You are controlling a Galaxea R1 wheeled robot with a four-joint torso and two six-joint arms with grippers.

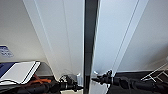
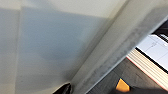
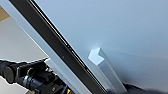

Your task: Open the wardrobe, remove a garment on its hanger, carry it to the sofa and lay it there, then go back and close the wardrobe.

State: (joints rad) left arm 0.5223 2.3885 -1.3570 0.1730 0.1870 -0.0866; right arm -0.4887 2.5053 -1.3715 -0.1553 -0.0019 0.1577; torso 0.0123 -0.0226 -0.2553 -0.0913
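We stand close before the wardrobe, doors parted by a narrow dark gap: opening or closing, we cannot tell which. The left pincer and right pincer sit at the small handles; whether either grips, we cannot tell. Next comes a steady, even movement of both doors. No writing is legible

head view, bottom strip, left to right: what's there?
Stack of white flat books → orange strap → left gripper → dark gap between the tall white wardrobe doors → right gripper → white wire rack.
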